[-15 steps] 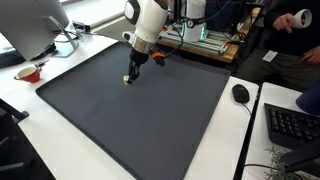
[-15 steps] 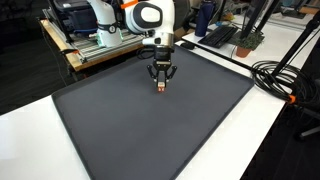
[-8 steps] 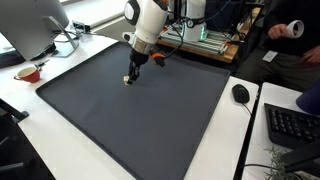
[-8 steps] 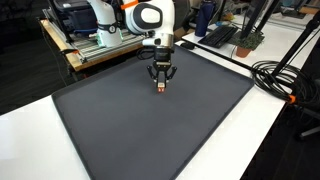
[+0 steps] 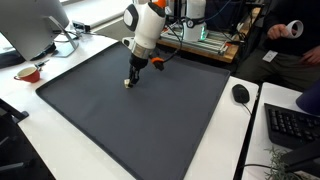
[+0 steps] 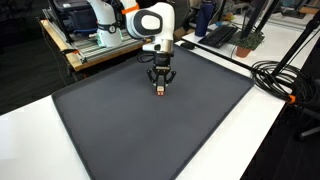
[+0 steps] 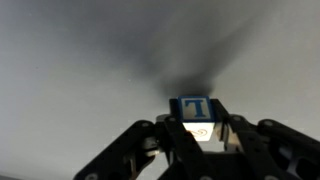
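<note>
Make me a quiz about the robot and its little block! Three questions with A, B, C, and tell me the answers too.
1. What lies under the block?
A. a green carpet
B. a wooden floor
C. a dark grey mat

2. What colour is the letter T on the block?
A. pink
B. blue
C. green

3. What is the gripper doing?
A. its fingers close on the block's sides
B. it is spread wide, far from the block
C. it points up at the ceiling

Answers:
1 C: both exterior views show the block over the dark grey mat.
2 B: the wrist view shows a blue T on white.
3 A: the wrist view shows a finger on each side of the block.
</note>
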Robot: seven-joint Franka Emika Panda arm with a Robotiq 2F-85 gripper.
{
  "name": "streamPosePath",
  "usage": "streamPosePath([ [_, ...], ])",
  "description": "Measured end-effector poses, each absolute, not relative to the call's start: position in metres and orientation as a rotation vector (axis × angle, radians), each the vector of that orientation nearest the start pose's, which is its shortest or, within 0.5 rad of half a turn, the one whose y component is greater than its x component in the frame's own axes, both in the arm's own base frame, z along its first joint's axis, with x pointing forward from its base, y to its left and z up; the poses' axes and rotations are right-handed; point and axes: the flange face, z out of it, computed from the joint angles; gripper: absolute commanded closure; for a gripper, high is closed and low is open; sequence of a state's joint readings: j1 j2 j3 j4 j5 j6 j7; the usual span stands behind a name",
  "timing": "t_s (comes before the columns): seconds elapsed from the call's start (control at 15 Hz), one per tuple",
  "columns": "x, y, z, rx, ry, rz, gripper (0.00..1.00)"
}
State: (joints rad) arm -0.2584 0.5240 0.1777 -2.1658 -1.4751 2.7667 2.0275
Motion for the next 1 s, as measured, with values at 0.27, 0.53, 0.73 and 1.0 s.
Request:
streamPosePath([
  [0.27, 0.536, 0.004, 0.144, -3.001, 1.202, -0.754, 0.12],
  [0.53, 0.519, 0.021, 0.156, -3.003, 1.151, -0.733, 0.0],
  [0.73, 0.487, 0.044, 0.175, -2.998, 1.046, -0.698, 0.0],
  [1.0, 0.442, 0.073, 0.216, -2.89, 0.891, -0.662, 0.0],
])
